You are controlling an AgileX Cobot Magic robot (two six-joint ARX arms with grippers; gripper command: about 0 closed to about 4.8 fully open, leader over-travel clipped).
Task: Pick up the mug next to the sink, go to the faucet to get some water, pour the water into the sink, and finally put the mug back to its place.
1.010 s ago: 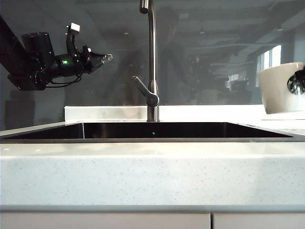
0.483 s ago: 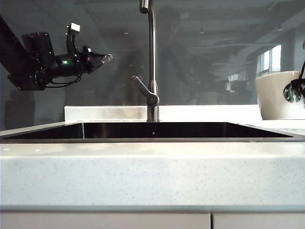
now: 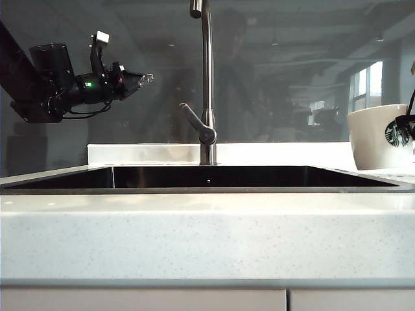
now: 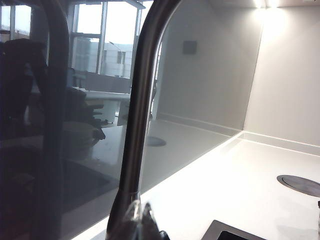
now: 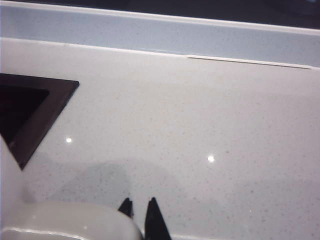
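Note:
The white mug (image 3: 371, 137) with its green logo stands low at the far right, its base at the level of the counter beside the sink (image 3: 207, 190). My right gripper (image 3: 410, 120) is shut on it at the frame's edge. In the right wrist view the mug's handle lies against the dark fingertips of that gripper (image 5: 138, 207), near the sink's corner (image 5: 46, 116). The faucet (image 3: 207, 78) rises behind the basin's middle, its lever (image 3: 193, 121) angled up to the left. My left gripper (image 3: 146, 78) hangs shut and empty, high at the left; its wrist view shows its tips (image 4: 142, 220) before the faucet pipe (image 4: 142, 100).
A broad white counter (image 3: 207, 233) runs along the front. A low white ledge (image 3: 142, 153) and a dark glass wall stand behind the sink. The left wrist view shows a round dark disc (image 4: 300, 184) set in the counter. White counter (image 5: 210, 120) spreads beyond the mug.
The mug has come down with my right gripper, from hanging above the counter to counter level, shifting slightly left. The left arm has kept still.

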